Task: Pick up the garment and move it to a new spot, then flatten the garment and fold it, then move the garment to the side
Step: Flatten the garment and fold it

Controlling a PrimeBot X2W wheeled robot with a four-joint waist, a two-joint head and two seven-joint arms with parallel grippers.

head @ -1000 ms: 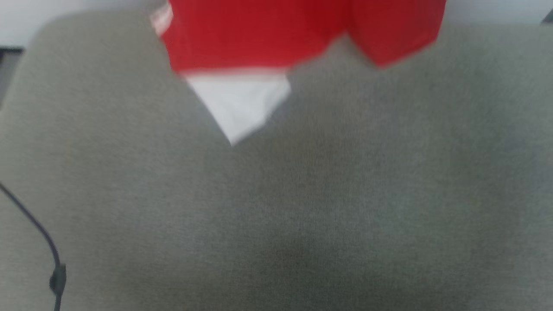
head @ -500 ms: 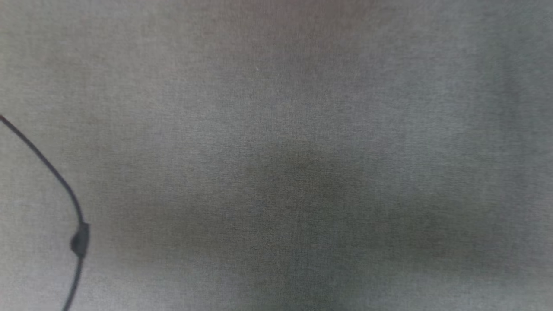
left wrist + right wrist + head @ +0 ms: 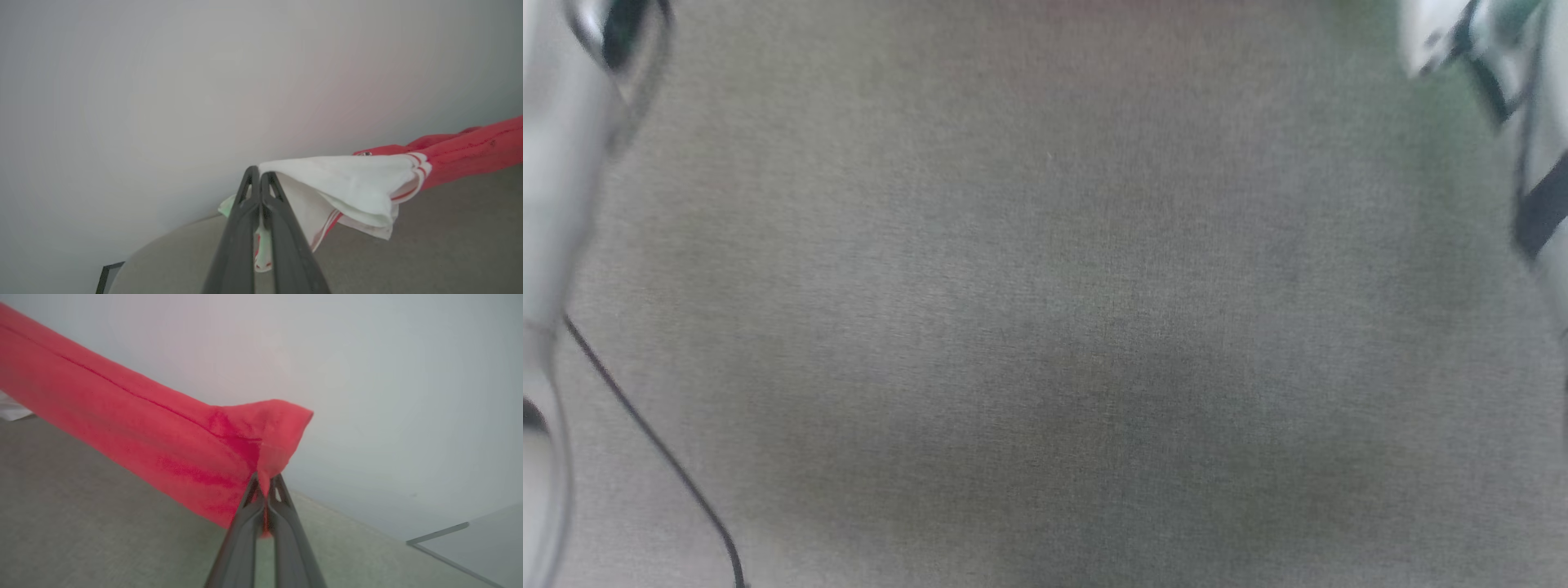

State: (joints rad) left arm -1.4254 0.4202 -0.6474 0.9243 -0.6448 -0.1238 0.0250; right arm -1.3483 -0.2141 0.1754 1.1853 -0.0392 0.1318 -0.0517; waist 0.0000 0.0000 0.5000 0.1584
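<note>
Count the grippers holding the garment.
2. The left gripper is shut on the white sleeve of the garment; the right gripper is shut on its red edge.

The garment [image 3: 135,428] hangs stretched in the air — red corner pinched in my right claw [image 3: 264,484], white sleeve with red-striped trim in my left claw [image 3: 258,175]

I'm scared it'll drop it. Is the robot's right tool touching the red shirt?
Touching. The right wrist view shows the right tool shut on a red corner of the garment.
</note>
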